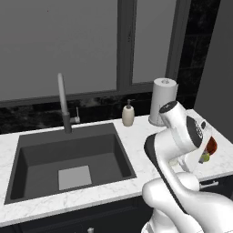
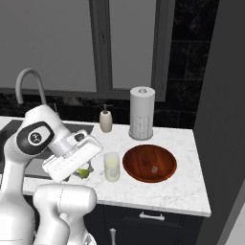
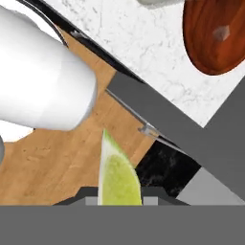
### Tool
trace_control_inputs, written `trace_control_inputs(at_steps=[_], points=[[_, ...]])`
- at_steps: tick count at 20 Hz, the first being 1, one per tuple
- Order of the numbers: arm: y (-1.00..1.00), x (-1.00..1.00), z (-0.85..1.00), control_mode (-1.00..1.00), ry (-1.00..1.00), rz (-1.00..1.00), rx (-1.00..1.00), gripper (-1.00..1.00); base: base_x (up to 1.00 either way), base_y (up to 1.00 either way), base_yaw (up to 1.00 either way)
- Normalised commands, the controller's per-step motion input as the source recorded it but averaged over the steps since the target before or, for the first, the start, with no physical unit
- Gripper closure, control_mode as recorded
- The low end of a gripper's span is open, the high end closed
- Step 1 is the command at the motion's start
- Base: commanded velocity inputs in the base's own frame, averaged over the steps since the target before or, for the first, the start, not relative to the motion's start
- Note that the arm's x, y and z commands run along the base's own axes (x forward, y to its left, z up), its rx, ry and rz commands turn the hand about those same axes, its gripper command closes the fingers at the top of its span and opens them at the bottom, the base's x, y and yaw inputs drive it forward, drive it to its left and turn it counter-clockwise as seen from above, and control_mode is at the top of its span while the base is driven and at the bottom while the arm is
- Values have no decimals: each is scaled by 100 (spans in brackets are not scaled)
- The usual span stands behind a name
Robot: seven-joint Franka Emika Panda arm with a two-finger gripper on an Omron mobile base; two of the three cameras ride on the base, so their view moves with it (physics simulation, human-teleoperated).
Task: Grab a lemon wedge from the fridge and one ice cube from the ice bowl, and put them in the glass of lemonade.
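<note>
Right base view puts the fridge (image 2: 225, 119) as a tall grey slab down the right edge, with the white marble counter (image 2: 184, 191) spreading across the middle and the sink (image 1: 68, 164) off to the left. On the counter, right of centre, sits the ice bowl (image 2: 149, 163), reddish-brown, with one pale ice cube (image 2: 155, 169) lying inside it. Just left of the bowl, close but apart, stands the glass of lemonade (image 2: 112, 166). Behind them are the paper-towel roll (image 2: 141, 113) and the soap bottle (image 2: 105, 119).

The gripper (image 2: 85, 172) hangs low at centre left of that frame, just left of the glass, with a bit of yellow-green showing under it. In the hand view the lemon wedge (image 3: 116, 174) rises at bottom centre between the finger tips, so the jaws look pinched on it, closed only as far as the wedge allows; the tips themselves are mostly hidden.

The glass mouth is narrow and the hand is broad. If the wedge is let go while the gripper is off to the side of the rim, it would likely land on the counter or bounce off the edge. Coming across too low could knock the glass over or push it into the bowl. The grip on a tapering wedge looks slight, so a quick swing might shake it loose.
</note>
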Motion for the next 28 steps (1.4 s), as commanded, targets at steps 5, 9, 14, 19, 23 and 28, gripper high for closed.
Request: trace_control_inputs(at_steps=[5,9,14,19,23,28], points=[[-20,36,1,-100,36,43,-7,100,0,0,0],[0,39,0,-100,35,44,-2,100,0,0,0],[1,28,0,-100,35,32,-4,100,0,0,0],[0,0,-3,-100,35,18,-10,100,0,0,0],[0,4,-17,-100,35,19,-18,100,0,0,0],[0,7,-3,-100,29,16,-13,100,0,0,0]])
